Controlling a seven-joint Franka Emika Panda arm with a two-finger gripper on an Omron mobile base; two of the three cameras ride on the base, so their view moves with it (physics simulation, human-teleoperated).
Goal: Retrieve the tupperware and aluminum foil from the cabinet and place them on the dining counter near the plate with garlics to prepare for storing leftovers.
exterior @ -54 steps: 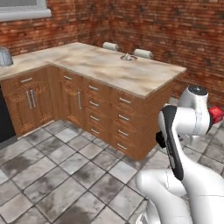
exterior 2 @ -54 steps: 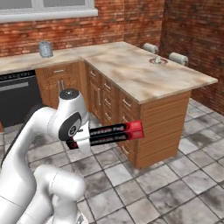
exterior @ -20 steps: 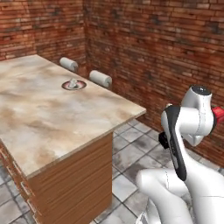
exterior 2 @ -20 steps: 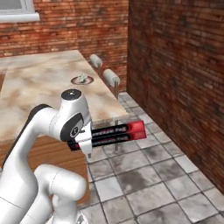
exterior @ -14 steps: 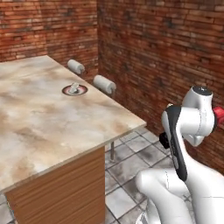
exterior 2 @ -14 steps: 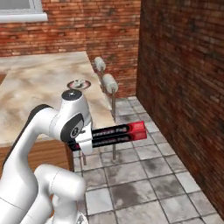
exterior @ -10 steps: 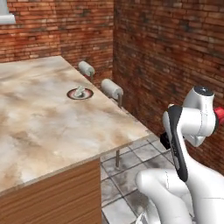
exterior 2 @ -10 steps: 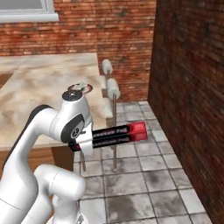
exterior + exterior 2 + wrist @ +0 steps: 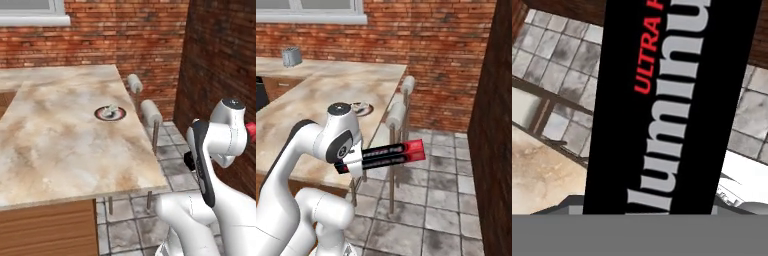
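The aluminum foil (image 9: 387,153) is a long black box with a red end, held level beside the arm in my gripper (image 9: 355,161), which is shut on it. In the hand view the aluminum foil (image 9: 672,100) runs up the middle and hides the fingertips. Its red end (image 9: 250,133) peeks out behind the arm. The plate with garlics (image 9: 110,113) (image 9: 360,108) sits on the dining counter (image 9: 55,145) (image 9: 321,95), well ahead of the gripper. The tupperware and the cabinet are out of view.
Two pale round stools (image 9: 149,111) (image 9: 396,116) stand along the counter's right edge over grey floor tiles (image 9: 446,200). A dark brick wall (image 9: 220,55) closes in on the right. A grey toaster (image 9: 291,56) stands on the far counter under a window.
The whole picture has shifted, so the base has moved: the dining counter and plate now lie ahead and to the left. The arm keeps its pose, with the foil box still in the gripper.
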